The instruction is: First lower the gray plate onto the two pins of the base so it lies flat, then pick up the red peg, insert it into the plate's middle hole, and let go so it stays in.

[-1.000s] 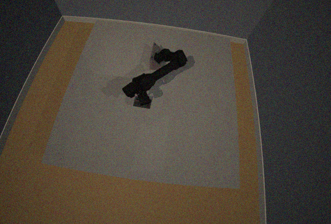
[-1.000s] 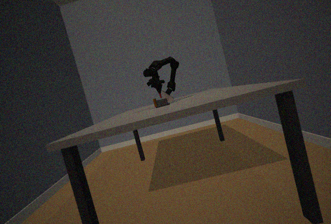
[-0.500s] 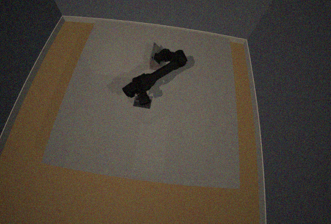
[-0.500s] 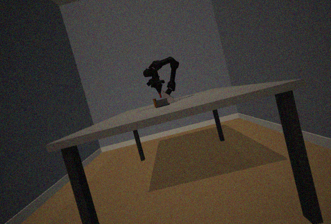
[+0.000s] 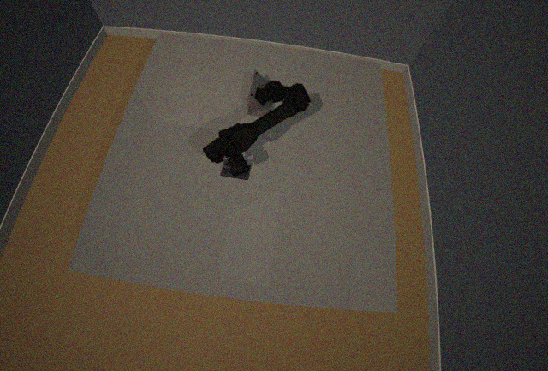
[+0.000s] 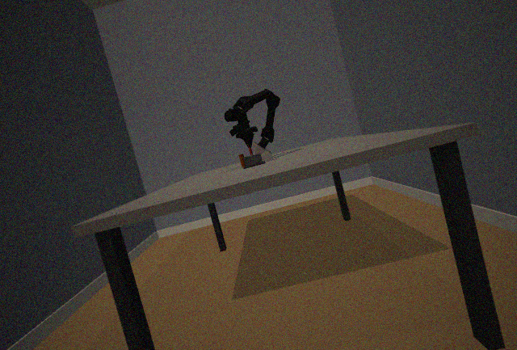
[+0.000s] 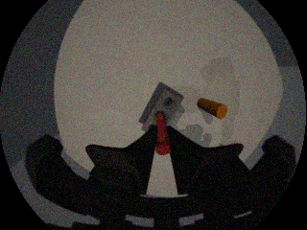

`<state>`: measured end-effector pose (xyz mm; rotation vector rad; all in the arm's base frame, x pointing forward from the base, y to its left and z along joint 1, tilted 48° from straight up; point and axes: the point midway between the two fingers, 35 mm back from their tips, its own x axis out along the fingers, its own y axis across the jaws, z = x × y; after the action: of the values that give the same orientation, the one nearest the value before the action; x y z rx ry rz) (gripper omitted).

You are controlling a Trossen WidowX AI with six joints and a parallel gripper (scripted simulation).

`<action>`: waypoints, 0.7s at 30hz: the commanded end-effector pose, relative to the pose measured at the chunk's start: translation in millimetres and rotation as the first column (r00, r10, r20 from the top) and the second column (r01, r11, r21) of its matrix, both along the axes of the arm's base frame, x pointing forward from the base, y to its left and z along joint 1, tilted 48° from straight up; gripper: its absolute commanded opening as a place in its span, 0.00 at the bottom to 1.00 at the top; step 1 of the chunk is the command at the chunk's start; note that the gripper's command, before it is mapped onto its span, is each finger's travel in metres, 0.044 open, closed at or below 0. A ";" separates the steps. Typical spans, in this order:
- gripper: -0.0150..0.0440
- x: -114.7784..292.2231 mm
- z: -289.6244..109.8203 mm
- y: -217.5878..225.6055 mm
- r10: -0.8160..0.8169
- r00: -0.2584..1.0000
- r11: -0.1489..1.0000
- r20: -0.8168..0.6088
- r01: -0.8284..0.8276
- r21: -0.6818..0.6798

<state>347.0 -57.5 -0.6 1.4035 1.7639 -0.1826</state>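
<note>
The gray plate (image 7: 164, 105) (image 6: 253, 160) lies on the base on the table. In the wrist view its middle hole sits just beyond the tip of the red peg (image 7: 161, 133) (image 6: 250, 149). My gripper (image 7: 161, 128) (image 6: 247, 141) is shut on the red peg and holds it upright, tip down, right above the plate. In the top view the arm hides most of the plate (image 5: 241, 175) and the peg.
An orange cylinder (image 7: 213, 107) (image 6: 241, 159) stands upright on the table beside the plate. The arm's base (image 5: 261, 92) stands at the back of the white table (image 5: 265, 234).
</note>
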 end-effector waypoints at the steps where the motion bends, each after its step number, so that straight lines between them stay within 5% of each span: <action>1: 0.25 -1.9 -4.5 4.9 -0.004 1.000 1.000 -0.005 0.004 0.005; 21: 0.25 -0.5 -4.5 5.6 0.002 1.000 1.000 -0.001 -0.002 0.000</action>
<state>345.7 -52.4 -4.9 1.4023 1.7686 -0.1830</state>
